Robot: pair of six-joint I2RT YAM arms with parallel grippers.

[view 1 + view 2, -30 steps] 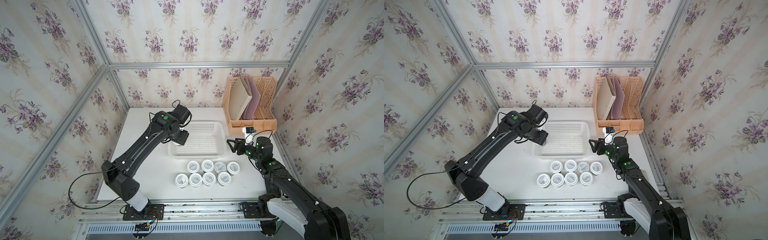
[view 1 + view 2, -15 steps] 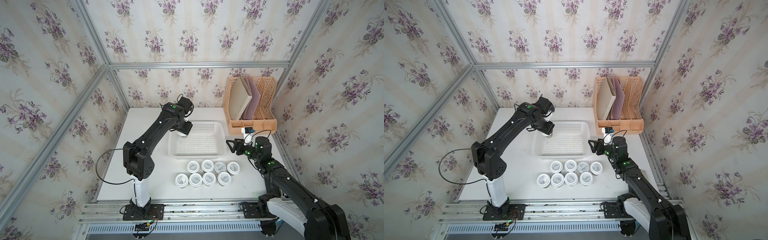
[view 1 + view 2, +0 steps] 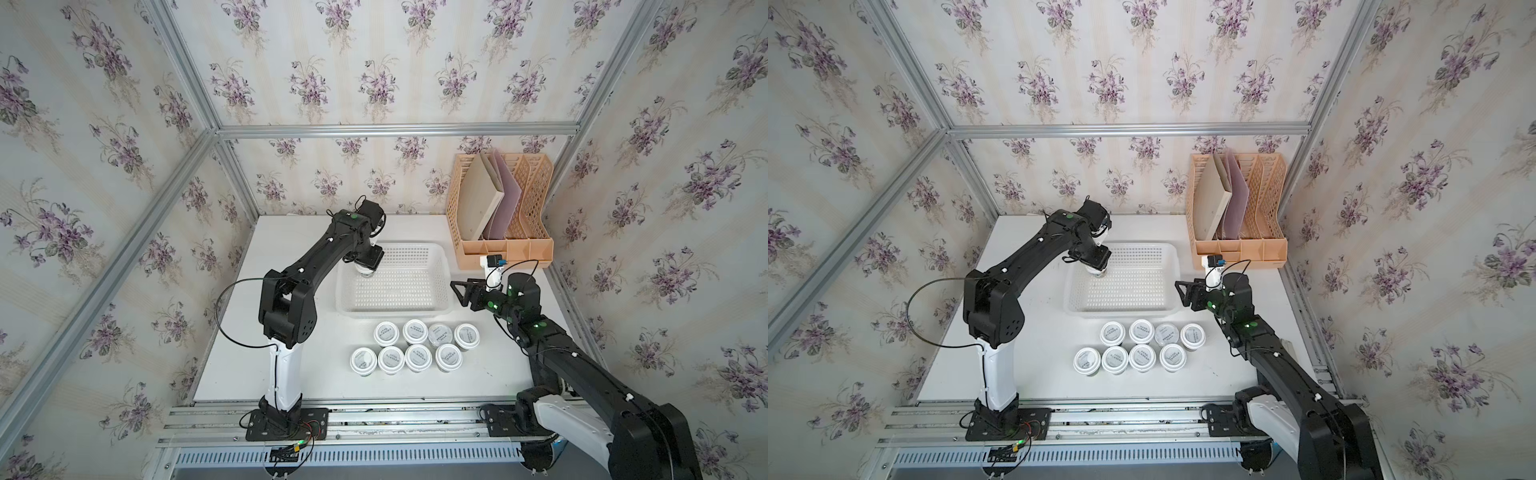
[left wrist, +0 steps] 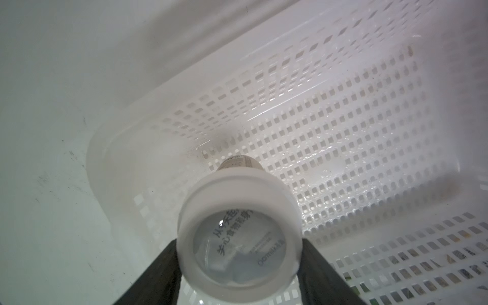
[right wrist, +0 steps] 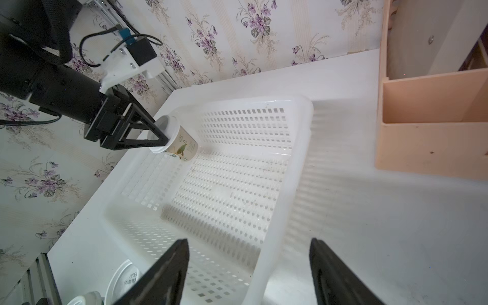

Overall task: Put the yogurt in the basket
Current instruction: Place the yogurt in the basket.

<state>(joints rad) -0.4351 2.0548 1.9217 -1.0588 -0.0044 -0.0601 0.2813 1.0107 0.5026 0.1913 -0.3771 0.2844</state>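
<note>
Since earlier, carries left claw [image 5: 162, 130] from basket [image 3: 395, 311] left rim to inside far-left corner, clamped on tilted yogurt cup [image 5: 184, 144]. Lower, level, then release. Leaves right claw [image 3: 456, 294] gaping, empty, right of basket.

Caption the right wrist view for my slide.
Left gripper grips a yogurt cup by its lid at a corner of the white basket; right gripper hangs open in the foreground.

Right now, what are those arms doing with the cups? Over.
Left gripper shut on yogurt cup, over basket. Right gripper open, empty, beside basket. Eight cups on table. Nothing blocking.
</note>
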